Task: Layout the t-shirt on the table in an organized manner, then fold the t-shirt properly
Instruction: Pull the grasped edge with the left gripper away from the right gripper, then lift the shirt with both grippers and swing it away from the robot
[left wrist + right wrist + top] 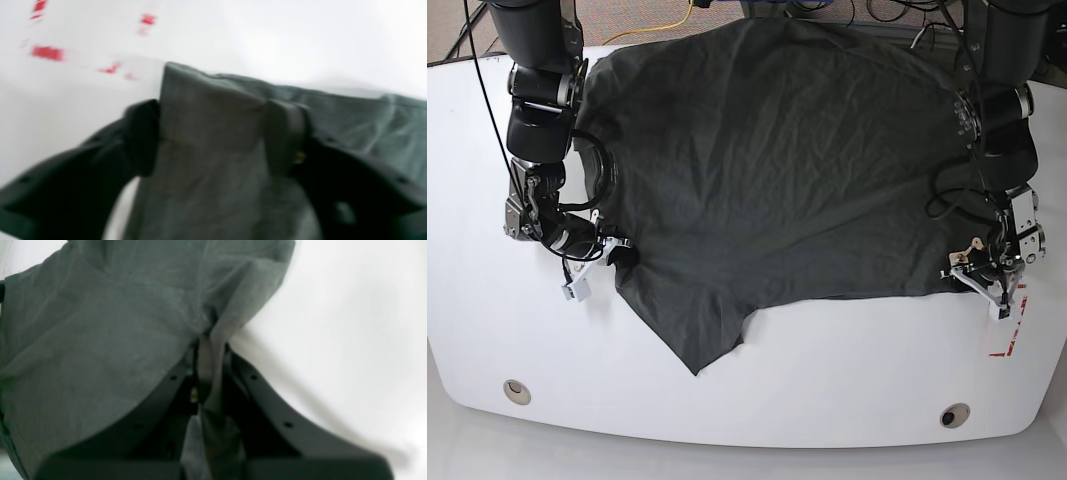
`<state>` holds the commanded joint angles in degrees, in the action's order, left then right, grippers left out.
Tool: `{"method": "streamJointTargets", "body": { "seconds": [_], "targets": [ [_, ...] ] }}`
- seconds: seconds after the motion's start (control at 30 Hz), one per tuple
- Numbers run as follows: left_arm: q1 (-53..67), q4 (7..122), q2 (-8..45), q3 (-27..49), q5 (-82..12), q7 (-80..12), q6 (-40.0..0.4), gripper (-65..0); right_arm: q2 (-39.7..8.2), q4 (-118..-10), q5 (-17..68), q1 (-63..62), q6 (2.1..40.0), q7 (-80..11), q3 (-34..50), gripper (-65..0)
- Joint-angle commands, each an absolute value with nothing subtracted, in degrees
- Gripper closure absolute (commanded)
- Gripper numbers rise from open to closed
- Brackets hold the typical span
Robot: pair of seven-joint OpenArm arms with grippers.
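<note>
One claw pinching cloth, the t-shirt only part spread.
Left gripper is open over a corner and right gripper clamps an edge; a flap droops toward the table's near edge, folding unstarted.

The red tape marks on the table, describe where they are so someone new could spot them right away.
Start at the white table under the dark t-shirt. Follow the shirt's lower edge to the left gripper. The red tape marks lie beside it, the only red on the tabletop.

White table (glossy) carries spread dark t-shirt; red tape near right edge.
</note>
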<state>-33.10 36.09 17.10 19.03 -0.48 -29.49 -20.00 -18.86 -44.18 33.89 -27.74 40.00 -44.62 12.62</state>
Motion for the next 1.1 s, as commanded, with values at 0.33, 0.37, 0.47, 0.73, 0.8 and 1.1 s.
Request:
{"method": "streamJointTargets", "body": {
  "seconds": [0.33,0.37,0.47,0.73,0.8,1.1],
  "targets": [
    [-33.1,36.18,17.1,19.21,-0.57,-27.56,-20.0,-1.0,-18.86,-44.18,33.89,-27.74,40.0,-44.62,12.7,-1.4],
    [-33.1,36.35,17.1,19.3,-0.57,-27.56,-20.0,0.0,-18.51,-44.18,33.89,-27.74,40.0,-44.62,12.7,-1.4],
    [-32.75,38.73,17.1,19.38,-0.57,-27.65,-20.0,0.0,-18.07,-44.18,33.89,-27.74,40.0,-44.62,12.7,-1.4],
    [-29.41,49.63,17.1,19.47,-0.57,-32.48,-20.09,0.0,-17.89,-44.26,33.89,-27.74,40.0,-45.76,12.7,-0.8],
    [-28.53,52.09,17.1,19.47,-0.57,-34.24,-20.62,0.0,-17.89,-44.7,33.89,-27.82,40.0,-46.29,12.7,-0.6],
    [-21.58,63.34,17.1,19.56,-0.66,-39.25,-24.84,0.0,-17.8,-57.98,33.98,-23.34,40.0,-51.21,12.79,-0.6]
  ]
}}
